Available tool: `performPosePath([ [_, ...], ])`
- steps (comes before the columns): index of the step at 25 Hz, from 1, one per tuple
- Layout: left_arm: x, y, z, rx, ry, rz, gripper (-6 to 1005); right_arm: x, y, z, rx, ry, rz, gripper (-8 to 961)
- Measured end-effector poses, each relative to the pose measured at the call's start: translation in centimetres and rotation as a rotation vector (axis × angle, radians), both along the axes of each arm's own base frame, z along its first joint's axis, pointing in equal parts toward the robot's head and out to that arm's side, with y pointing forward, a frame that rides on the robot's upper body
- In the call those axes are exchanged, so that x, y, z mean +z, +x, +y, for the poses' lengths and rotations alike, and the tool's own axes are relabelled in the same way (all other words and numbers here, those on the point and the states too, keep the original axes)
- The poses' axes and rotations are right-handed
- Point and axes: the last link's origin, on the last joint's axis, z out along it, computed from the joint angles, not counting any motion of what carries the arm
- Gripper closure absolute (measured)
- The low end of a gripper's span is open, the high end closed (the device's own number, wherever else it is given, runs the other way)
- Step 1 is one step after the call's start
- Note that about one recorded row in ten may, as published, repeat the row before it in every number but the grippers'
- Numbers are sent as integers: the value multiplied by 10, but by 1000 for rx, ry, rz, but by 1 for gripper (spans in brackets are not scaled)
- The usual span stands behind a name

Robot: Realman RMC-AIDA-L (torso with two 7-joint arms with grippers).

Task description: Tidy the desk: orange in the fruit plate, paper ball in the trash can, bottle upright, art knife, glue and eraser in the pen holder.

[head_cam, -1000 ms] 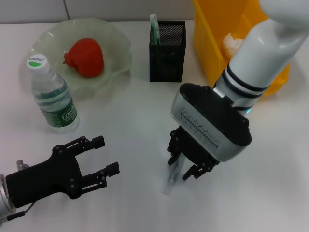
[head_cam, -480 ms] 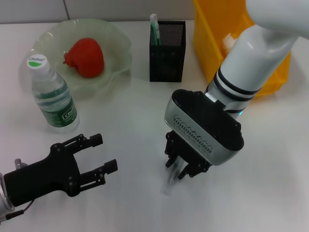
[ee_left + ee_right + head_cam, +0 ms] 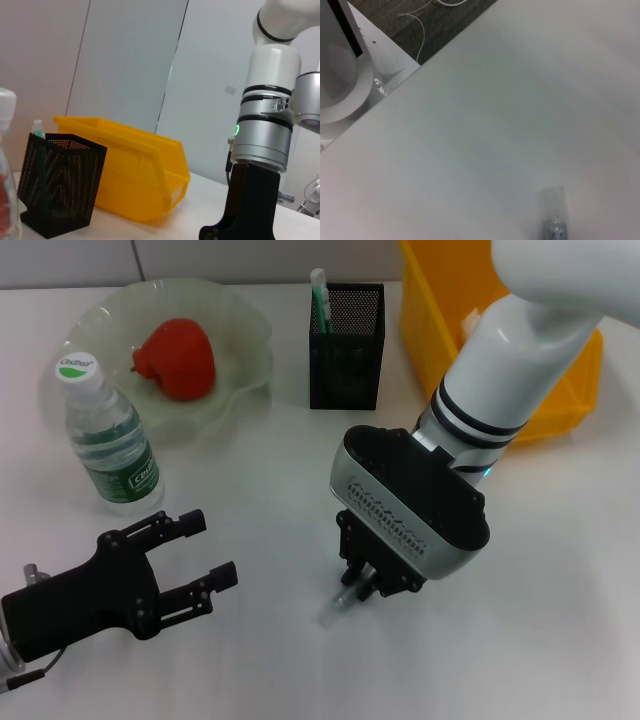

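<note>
At about six o'clock from the pen holder [image 3: 346,345], low on the desk [image 3: 560,620], the right hand [image 3: 366,585] stands over a slim translucent stick, probably the art knife [image 3: 332,612]. Its fingers look nearly closed around the knife's upper end, though whether they truly grip it I cannot tell. The knife appears light, stiff and smooth, so it may slip or pivot; a hold nearer its middle would carry it steadier. The left hand [image 3: 185,565] idles at eight o'clock, spread open and empty.
</note>
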Motion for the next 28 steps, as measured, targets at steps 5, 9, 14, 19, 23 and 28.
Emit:
performPosePath([
  [5,1,0,0,2,5,-3,218,1,-3,1,-1,3,12,777],
  [9,2,0,0,2,7,-5,218,5,-6,3,-21,13,37,812],
  [14,3,-1,1,0,9,-3,218,23,-15,14,-107,44,120,813],
  [19,6,-2,1,3,10,-2,218,43,-14,32,-207,139,230,815],
  [23,7,-2,2,5,16,-5,218,57,-10,43,-300,219,351,816],
  [28,7,0,4,8,27,-12,218,64,-5,48,-417,276,510,817],
])
